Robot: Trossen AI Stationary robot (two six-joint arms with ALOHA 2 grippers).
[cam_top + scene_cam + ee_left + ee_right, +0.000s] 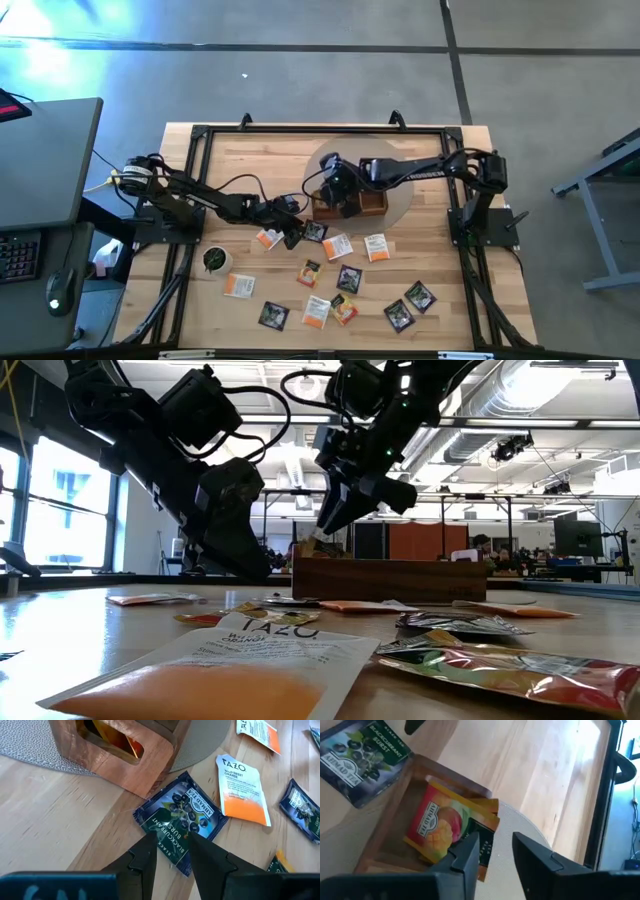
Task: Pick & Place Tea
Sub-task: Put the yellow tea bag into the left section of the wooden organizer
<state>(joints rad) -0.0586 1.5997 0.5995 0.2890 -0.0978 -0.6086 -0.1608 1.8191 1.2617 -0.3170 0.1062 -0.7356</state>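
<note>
The black blackcurrant tea packet (182, 815) lies flat on the table beside the wooden tray (145, 767). My left gripper (171, 840) is open and low over it, one fingertip on each side of the packet's near end; the high view shows the left gripper (298, 233) just left of this packet (315, 232). My right gripper (495, 842) is open above the tray's end compartment (395, 832), where a yellow-orange mango packet (432, 827) and a dark green one (482, 845) lie. The right gripper (330, 525) points down at the tray (390, 578). My left gripper's fingertips (150, 842) stand over the near edge of the black packet (172, 847), coming slanting down from the table's left. I cannot tell whether they touch it. The packet lies flat on the table.
The tray (375, 205) sits on a round grey mat (398, 180). Several more packets lie scattered toward the near edge, such as a white-and-orange one (378, 247) and a black one (273, 315). A small potted plant (214, 260) stands near the left arm. A black frame (300, 130) rims the table.
</note>
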